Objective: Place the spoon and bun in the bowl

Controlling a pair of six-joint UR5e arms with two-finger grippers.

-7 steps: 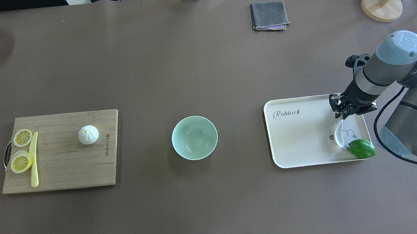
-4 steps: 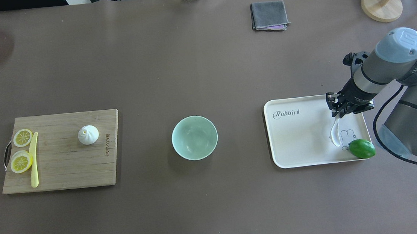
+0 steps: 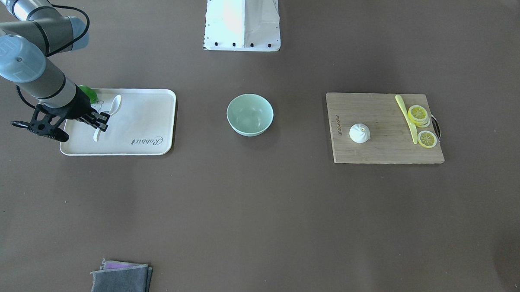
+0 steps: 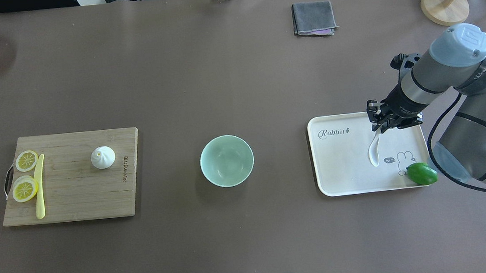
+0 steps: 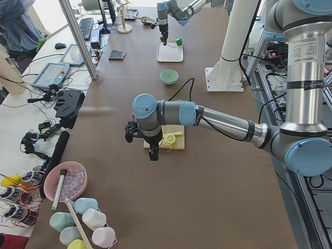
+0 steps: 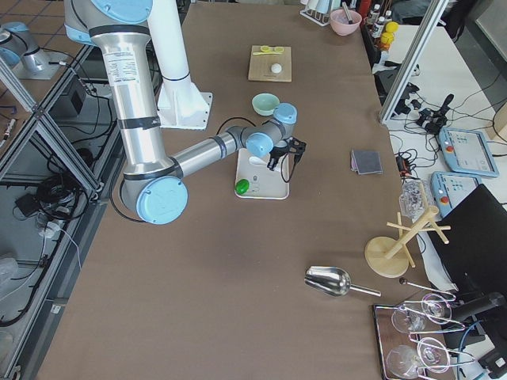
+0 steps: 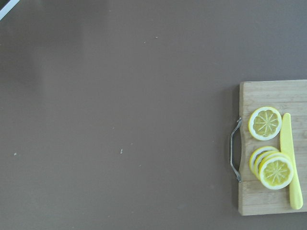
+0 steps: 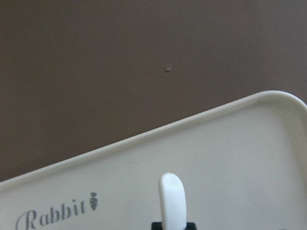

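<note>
Spoon [image 4: 375, 150]: handle pinched in R gripper [image 4: 378, 129], scoop hangs over tray [image 4: 342, 167], well apart from bowl [image 4: 226, 161]. Bowl empty. Bun [image 4: 103, 157] untouched on board [image 4: 68, 196]. L gripper [image 5: 153, 153] near board; open/closed can't tell. Est: neither item delivered; spoon carry + whole bun step left.

Glossy white spoon [image 4: 374, 150], wooden board [image 4: 72, 191] (visible grain), matt tabletop [image 4: 219, 68], seemingly plastic tray [image 4: 342, 163].

spoon [image 4: 374, 151]: white, scoop hanging over tray [image 4: 343, 176] | bun [image 4: 103, 157]: white, upright on board [image 4: 72, 199] | bowl [image 4: 226, 160]: mint, upright, mid-table
</note>
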